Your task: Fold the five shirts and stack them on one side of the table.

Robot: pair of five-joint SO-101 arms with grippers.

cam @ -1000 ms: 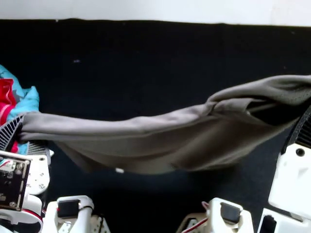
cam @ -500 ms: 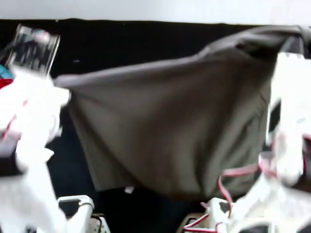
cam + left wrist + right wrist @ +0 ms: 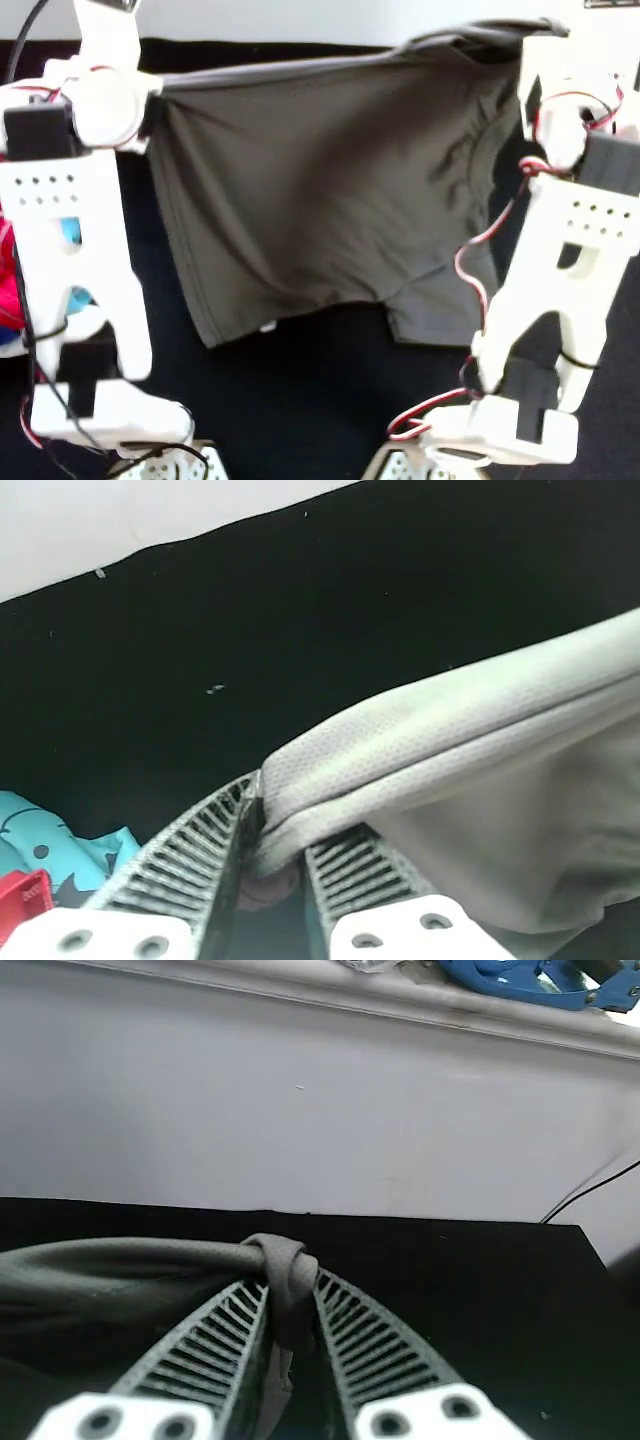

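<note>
From the high view, the grey shirt, a thin matte knit, hangs spread out over the far half of the black table. Its top edge is stretched taut from one arm to the other along the table's far edge, where the white wall begins. The hem hangs loose with soft creases toward the right side. Below it, the near middle of the table is bare dark cloth. The white plastic left arm stands tall and reaches far, and the right arm does the same, with red-and-white wires looping beside it. A pile of teal cloth and red cloth lies at the left edge behind the left arm.

In the left wrist view, the left gripper has its ribbed, slatted fingers pinched on a rolled corner of the grey shirt, whose fine mesh weave shows. Black table runs out beyond to the wall, and the teal cloth, printed with dark shapes, sits off to one side.

In the right wrist view, the right gripper is clamped on a bunched twist of the grey shirt, which trails away as a thick fold. Past it are a strip of table, the plain wall, and a thin dark cable.
</note>
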